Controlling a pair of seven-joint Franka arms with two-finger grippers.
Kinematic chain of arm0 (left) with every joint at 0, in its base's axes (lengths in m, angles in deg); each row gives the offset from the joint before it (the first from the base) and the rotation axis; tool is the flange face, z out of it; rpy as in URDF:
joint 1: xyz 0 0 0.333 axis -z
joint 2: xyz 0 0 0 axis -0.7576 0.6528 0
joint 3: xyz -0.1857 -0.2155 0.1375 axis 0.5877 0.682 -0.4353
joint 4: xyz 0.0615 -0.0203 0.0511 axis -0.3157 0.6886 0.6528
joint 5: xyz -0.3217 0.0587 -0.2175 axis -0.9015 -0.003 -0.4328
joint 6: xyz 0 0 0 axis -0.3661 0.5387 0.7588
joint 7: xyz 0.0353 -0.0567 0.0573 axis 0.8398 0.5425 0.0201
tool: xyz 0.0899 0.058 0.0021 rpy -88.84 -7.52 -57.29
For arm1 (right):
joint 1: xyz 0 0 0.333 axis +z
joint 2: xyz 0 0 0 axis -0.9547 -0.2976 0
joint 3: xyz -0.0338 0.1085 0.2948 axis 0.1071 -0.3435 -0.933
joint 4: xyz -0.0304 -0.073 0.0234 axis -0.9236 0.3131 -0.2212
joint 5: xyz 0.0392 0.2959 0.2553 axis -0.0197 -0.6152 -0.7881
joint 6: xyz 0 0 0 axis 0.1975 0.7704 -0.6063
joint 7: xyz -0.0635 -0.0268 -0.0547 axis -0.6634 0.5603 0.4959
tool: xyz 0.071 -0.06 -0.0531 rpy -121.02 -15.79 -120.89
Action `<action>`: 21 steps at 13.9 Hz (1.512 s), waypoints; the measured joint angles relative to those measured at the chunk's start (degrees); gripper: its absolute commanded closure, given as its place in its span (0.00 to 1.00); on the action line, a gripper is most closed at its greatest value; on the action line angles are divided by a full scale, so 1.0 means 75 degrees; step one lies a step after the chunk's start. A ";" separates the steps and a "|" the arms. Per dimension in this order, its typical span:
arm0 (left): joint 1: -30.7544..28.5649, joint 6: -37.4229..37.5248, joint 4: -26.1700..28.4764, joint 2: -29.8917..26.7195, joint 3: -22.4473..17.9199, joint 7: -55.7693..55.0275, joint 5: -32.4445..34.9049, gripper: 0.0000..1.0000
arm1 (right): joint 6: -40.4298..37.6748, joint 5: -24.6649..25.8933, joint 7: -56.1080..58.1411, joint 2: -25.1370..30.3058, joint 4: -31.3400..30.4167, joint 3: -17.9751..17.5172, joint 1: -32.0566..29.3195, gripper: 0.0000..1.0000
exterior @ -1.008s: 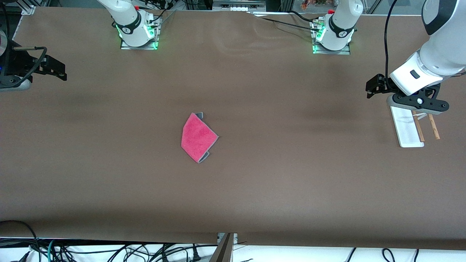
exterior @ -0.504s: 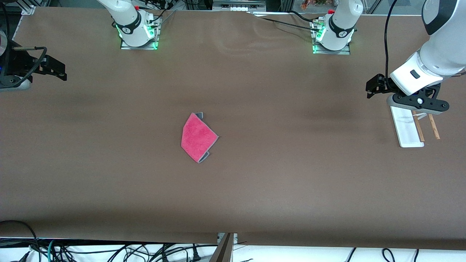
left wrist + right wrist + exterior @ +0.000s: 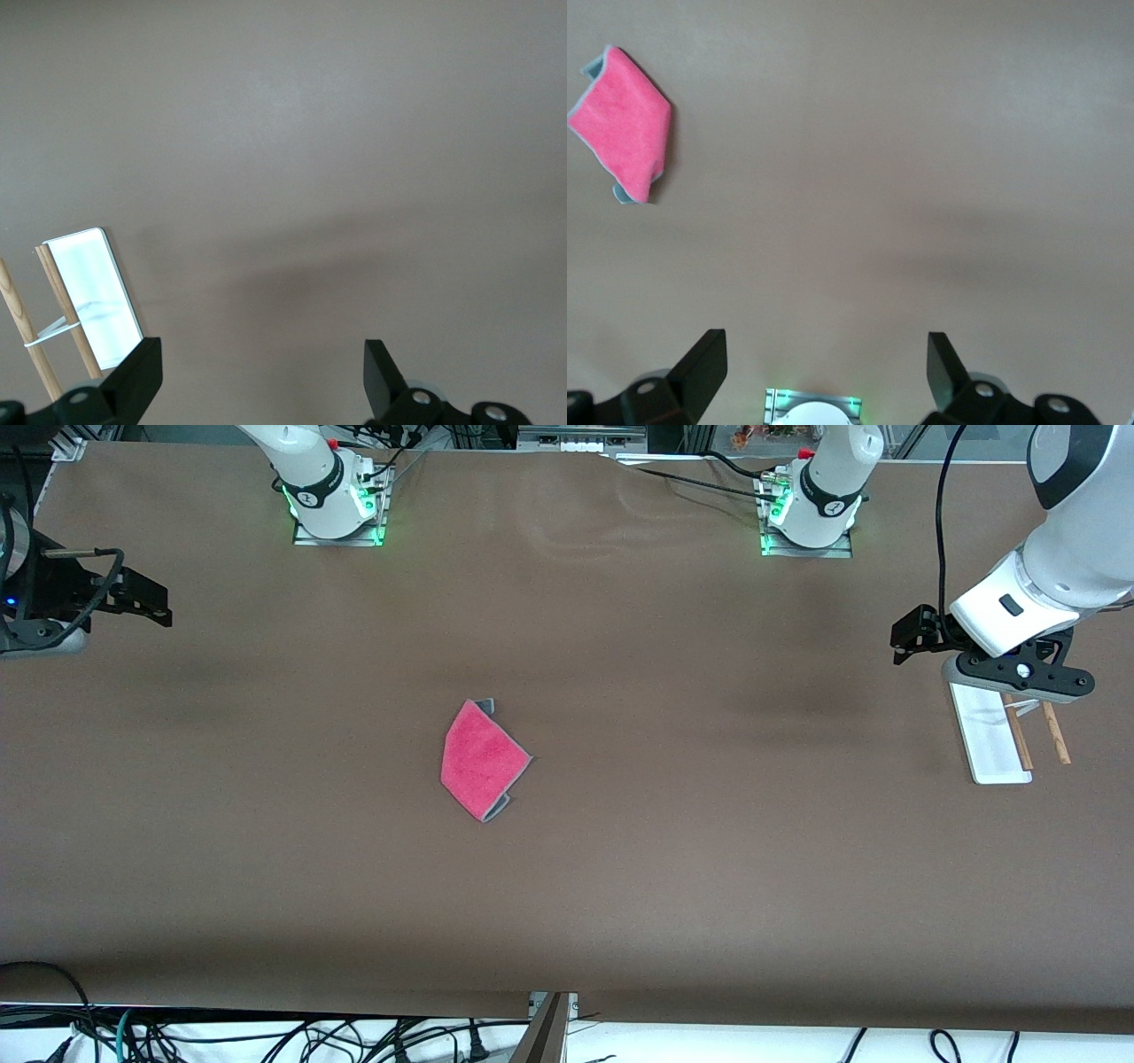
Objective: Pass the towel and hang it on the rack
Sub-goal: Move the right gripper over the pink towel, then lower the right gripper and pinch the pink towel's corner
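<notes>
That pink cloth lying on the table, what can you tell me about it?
The towel is a small fuzzy pink-red cloth with a grey edging, which peeks out at two corners as if folded over. It lies flat on the brown table, near the middle, turned cornerwise like a diamond. Nothing touches it but the table; both grippers are well away from it. The right wrist view shows it too.
</notes>
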 measured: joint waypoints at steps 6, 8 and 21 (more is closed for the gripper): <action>0.0000 0.0000 -0.0006 0.0000 0.0000 0.0000 0.0000 0.00 | 0.0400 -0.0065 0.0003 -0.0905 -0.0019 -0.0060 0.0279 0.00; 0.0001 0.0000 -0.0007 0.0000 0.0000 0.0000 0.0000 0.00 | 0.0985 -0.0165 -0.0016 -0.1429 -0.0020 -0.0066 0.0611 0.00; 0.0002 0.0000 -0.0014 0.0000 0.0002 0.0000 0.0000 0.00 | 0.4650 -0.0170 -0.5403 -0.3805 0.0006 -0.0095 0.3676 0.00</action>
